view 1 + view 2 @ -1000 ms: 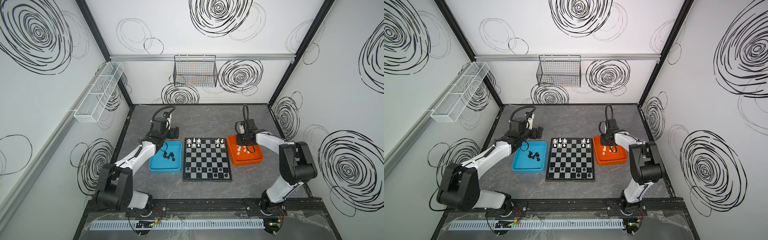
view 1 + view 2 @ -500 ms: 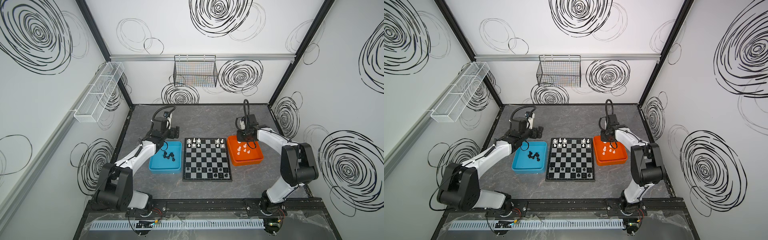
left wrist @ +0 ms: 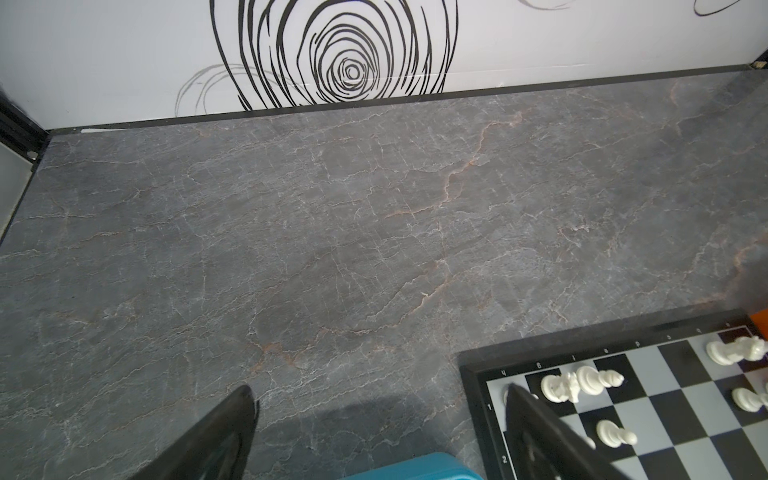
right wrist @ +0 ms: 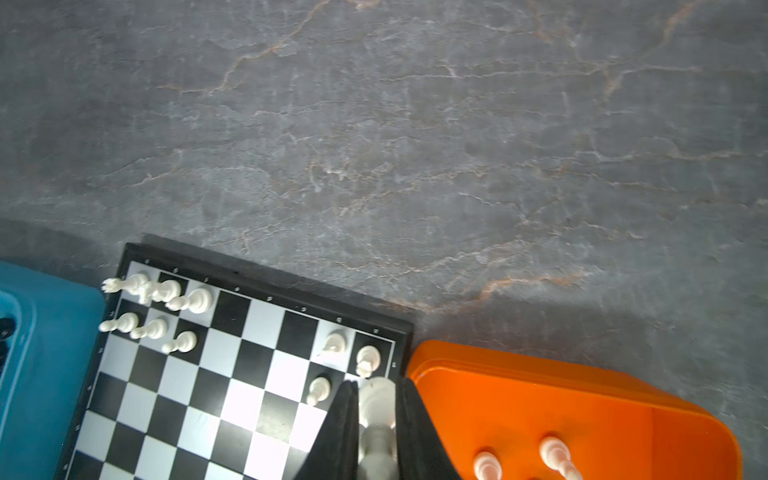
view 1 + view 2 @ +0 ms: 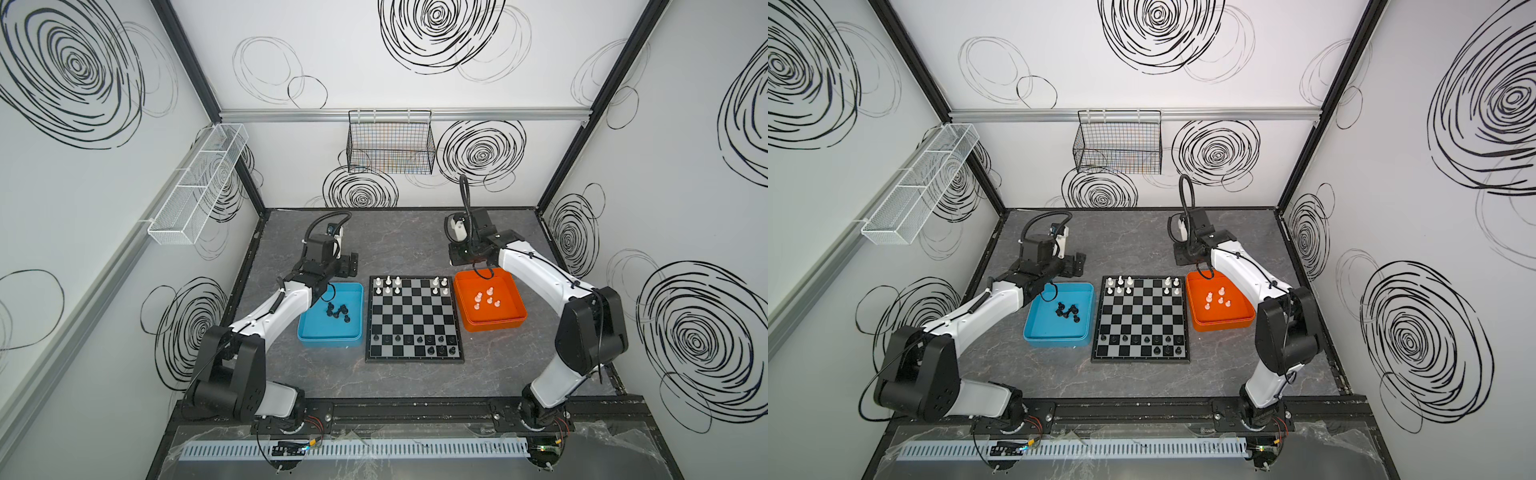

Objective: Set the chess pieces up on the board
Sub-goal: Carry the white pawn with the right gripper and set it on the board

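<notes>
The board (image 5: 413, 318) lies mid-table in both top views, with white chess pieces (image 5: 388, 284) on its far rows and black ones (image 5: 419, 340) on its near rows. My right gripper (image 4: 377, 386) is shut on a white piece (image 4: 376, 411), which hangs above the board's far right corner beside the orange tray (image 4: 540, 386). In a top view that gripper (image 5: 457, 257) sits just beyond the tray's far edge. My left gripper (image 3: 379, 388) is open and empty, well above bare table past the blue tray (image 5: 328, 343).
Several black pieces (image 5: 338, 312) lie in the blue tray and several white ones (image 5: 486, 297) in the orange tray (image 5: 494, 326). A wire basket (image 5: 390, 143) hangs on the back wall and a white mesh shelf (image 5: 199, 187) on the left wall.
My right gripper has lifted off the orange tray with the white piece and shifted left toward the board's far right corner. The left arm has stayed still.
</notes>
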Available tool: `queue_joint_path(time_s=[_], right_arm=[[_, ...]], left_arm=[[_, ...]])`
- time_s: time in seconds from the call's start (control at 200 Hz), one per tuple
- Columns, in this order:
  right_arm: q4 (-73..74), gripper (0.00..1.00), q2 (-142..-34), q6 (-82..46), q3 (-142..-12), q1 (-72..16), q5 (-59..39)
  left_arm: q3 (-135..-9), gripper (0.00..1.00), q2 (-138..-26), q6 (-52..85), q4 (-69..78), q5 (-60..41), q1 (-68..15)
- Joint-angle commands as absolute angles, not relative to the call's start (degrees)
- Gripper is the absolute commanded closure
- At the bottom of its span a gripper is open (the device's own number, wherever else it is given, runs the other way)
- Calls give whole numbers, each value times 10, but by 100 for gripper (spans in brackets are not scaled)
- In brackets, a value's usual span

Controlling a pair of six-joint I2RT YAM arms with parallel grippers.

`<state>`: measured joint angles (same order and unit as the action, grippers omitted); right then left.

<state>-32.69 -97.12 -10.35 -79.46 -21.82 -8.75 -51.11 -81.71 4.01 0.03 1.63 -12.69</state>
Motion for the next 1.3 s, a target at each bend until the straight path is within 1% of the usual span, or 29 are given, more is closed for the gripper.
queue_joint_path(time_s=[0.0,0.385,0.75,1.296], right_arm=[[-346,80,-999,-107,-819,-244,-92],[-330,80,-1079,-116,-881,-312,-103],[-339,80,-1132,-107,-916,-324,-98],[-326,79,-1161,-108,-898,-333,-96]], left_arm=[[-528,4,-821,36,12,27,-126],[-530,4,-820,41,10,26,-120],[-533,4,-822,41,9,24,-120],[-534,4,-826,44,7,23,-119]])
